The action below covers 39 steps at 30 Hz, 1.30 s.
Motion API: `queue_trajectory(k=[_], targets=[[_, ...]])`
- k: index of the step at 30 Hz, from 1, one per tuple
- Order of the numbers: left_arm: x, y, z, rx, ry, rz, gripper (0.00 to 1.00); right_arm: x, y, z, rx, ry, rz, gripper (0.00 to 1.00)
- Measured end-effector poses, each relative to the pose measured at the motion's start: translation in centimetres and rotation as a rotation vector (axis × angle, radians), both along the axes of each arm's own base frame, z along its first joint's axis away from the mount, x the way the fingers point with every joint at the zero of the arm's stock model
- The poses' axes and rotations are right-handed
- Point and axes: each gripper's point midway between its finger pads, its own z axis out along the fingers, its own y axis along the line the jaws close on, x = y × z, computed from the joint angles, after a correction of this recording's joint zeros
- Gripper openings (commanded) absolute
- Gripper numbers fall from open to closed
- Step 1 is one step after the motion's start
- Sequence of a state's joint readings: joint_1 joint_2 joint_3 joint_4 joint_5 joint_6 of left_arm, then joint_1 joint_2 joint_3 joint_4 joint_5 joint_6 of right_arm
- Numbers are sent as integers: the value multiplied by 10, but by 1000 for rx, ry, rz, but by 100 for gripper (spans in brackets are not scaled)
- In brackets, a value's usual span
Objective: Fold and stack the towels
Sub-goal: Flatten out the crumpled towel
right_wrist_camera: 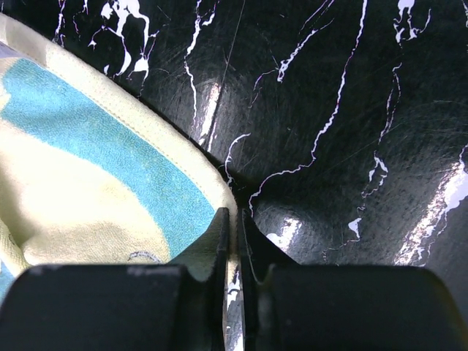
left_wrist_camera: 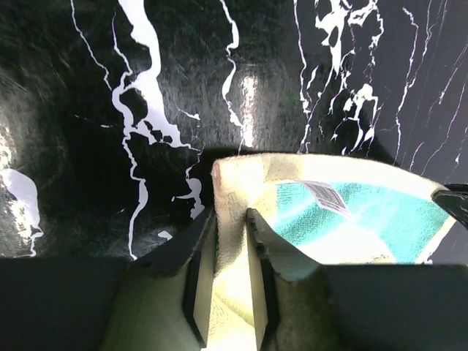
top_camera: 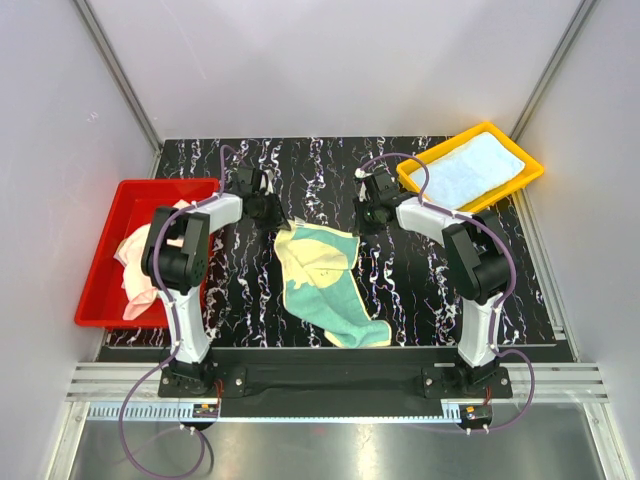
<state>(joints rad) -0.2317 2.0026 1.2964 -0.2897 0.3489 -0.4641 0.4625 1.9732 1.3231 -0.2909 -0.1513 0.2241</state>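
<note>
Peach towels (top_camera: pixel 135 265) lie crumpled in the red plastic tray (top_camera: pixel 97 285) on the left, and beside it the left gripper (left_wrist_camera: pixel 230 219) is closing on the far left corner of a soft terry towel (top_camera: pixel 325 280). That towel is pale yellow with a teal band, and it lies rumpled mid-table (top_camera: pixel 420 290) on glossy black marble. At its far right corner the right gripper (right_wrist_camera: pixel 232 216) has its jaws drawn to a slit, though I cannot tell whether cloth is caught, and a blue towel (top_camera: pixel 470 170) lies flat in the yellow tray (top_camera: pixel 531 171) beyond.

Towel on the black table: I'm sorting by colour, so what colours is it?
The towel is pale yellow with teal; best in top external view.
</note>
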Motion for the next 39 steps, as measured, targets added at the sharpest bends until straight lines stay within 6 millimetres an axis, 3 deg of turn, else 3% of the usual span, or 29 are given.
queue_trajectory(k=[5, 12, 16, 18, 20, 23, 25, 27, 29, 32, 33, 34, 36, 39], targets=[[1, -4, -3, -18, 11, -9, 0, -1, -2, -1, -4, 5, 0, 0], [2, -7, 0, -39, 10, -20, 0, -4, -8, -1, -28, 27, 0, 0], [1, -7, 20, -43, -10, -21, 0, 10, -16, 20, -68, -8, -10, 0], [5, -8, 50, -54, -66, -24, 0, 23, -19, 45, -88, -63, -21, 0], [13, -10, 97, -76, -161, -31, 0, 34, -22, 81, -98, -136, -25, 0], [21, -15, 188, -131, -364, -52, 0, 46, -24, 156, -77, -283, -19, 0], [14, -15, 245, -166, -495, -67, 0, 45, -26, 214, -44, -397, -15, 0], [-5, -15, 299, -205, -623, -89, 0, 33, -32, 271, -5, -506, -12, 0], [-30, -17, 340, -241, -726, -118, 0, 9, -40, 319, 42, -600, 1, 0], [-72, -26, 381, -295, -837, -190, 0, -38, -51, 370, 108, -713, 53, 0], [-86, -31, 388, -311, -859, -218, 0, -65, -57, 384, 137, -754, 87, 0], [-99, -34, 392, -323, -875, -242, 0, -72, -59, 388, 145, -764, 95, 0], [-130, -45, 397, -357, -893, -304, 0, -110, -64, 399, 198, -825, 156, 0], [-168, -58, 397, -405, -903, -383, 0, -157, -70, 393, 250, -842, 231, 0]])
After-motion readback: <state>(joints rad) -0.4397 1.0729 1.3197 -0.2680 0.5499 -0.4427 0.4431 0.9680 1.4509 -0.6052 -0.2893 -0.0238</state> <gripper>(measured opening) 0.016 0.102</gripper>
